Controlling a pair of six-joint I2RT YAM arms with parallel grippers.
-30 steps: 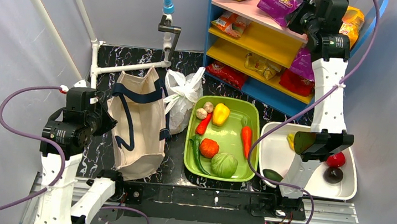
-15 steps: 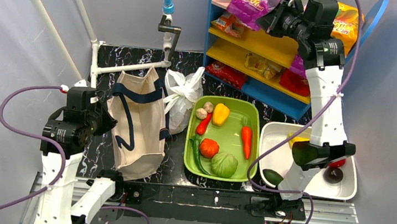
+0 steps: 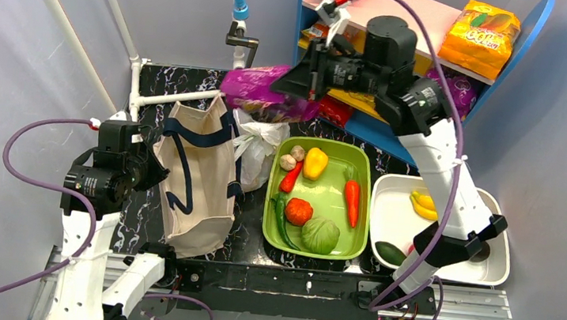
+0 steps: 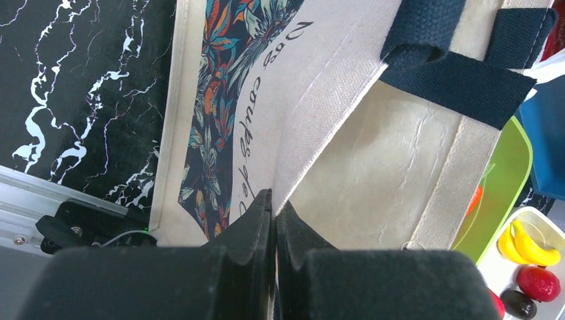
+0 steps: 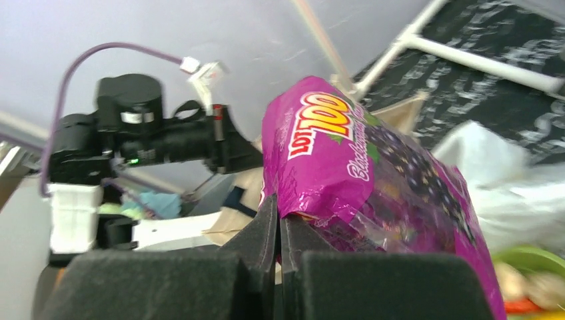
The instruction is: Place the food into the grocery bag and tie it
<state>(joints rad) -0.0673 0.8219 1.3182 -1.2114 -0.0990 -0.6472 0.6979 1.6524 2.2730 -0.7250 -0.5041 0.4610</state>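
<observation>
The green tray [image 3: 326, 192] holds eight pieces: one yellow pepper [image 3: 315, 163], one carrot [image 3: 350, 202], one red chili [image 3: 291, 177], one green chili [image 3: 279, 221], one tomato [image 3: 299, 211], one cabbage [image 3: 321, 235] and two pale lumps [image 3: 288, 162], perhaps mushrooms. The white tray [image 3: 392, 213], just to its right, holds two bananas [image 3: 422, 204] and one green fruit [image 3: 390, 253] at its near left corner. The left wrist view also shows two red fruits [image 4: 538, 282] and one dark fruit [image 4: 518, 303] there.

The tote [image 3: 201, 191] gapes at the left of the surface [image 3: 134, 228], and the left end effector [image 4: 273, 200] is pinched narrow on its rim. The white bag [image 3: 260, 142] stands against the tote, at the green tray's far left corner.

The right end effector [image 5: 278, 207] is clamped on the purple packet [image 5: 360, 173], held in the air above the tote's far edge and the white bag. One orange packet [image 3: 481, 28] lies on the top shelf [image 3: 430, 16].

Bare surface shows left of the tote and behind it, up to the pipe frame [image 3: 184, 95].
</observation>
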